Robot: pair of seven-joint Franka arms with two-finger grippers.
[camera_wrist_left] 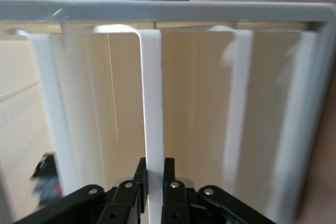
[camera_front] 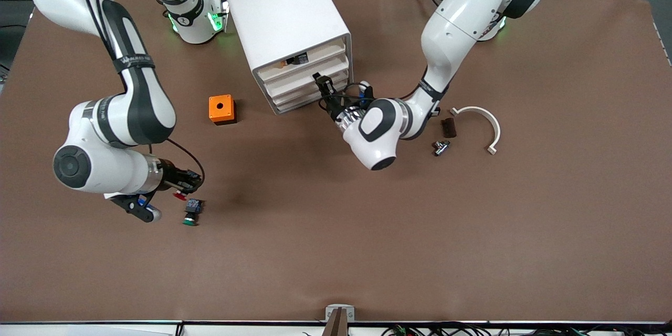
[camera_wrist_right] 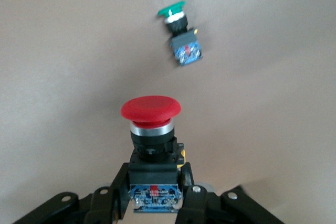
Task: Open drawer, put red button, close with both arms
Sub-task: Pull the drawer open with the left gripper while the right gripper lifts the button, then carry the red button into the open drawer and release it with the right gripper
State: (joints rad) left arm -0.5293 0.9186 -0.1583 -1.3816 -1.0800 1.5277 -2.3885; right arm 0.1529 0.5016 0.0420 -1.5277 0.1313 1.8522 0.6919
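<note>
The white cabinet [camera_front: 283,5] stands toward the robots' side of the table. My left gripper [camera_front: 321,83] is at the front of the drawer [camera_front: 304,78], second from the top. In the left wrist view the left gripper [camera_wrist_left: 153,174] is shut on that drawer's thin white front lip [camera_wrist_left: 152,103]. The drawer front stands out a little past the other drawer fronts. My right gripper [camera_front: 188,186] hangs well above the table at the right arm's end. It is shut on the black-blue body of the red button [camera_wrist_right: 151,109], whose cap [camera_front: 179,196] points away from the right gripper [camera_wrist_right: 153,195].
A green-capped button [camera_front: 191,212] lies on its side just beside the held one [camera_wrist_right: 181,35]. An orange box [camera_front: 221,109] sits beside the cabinet. A white curved bracket [camera_front: 480,123], a dark block [camera_front: 448,127] and a small metal part [camera_front: 441,147] lie near the left arm.
</note>
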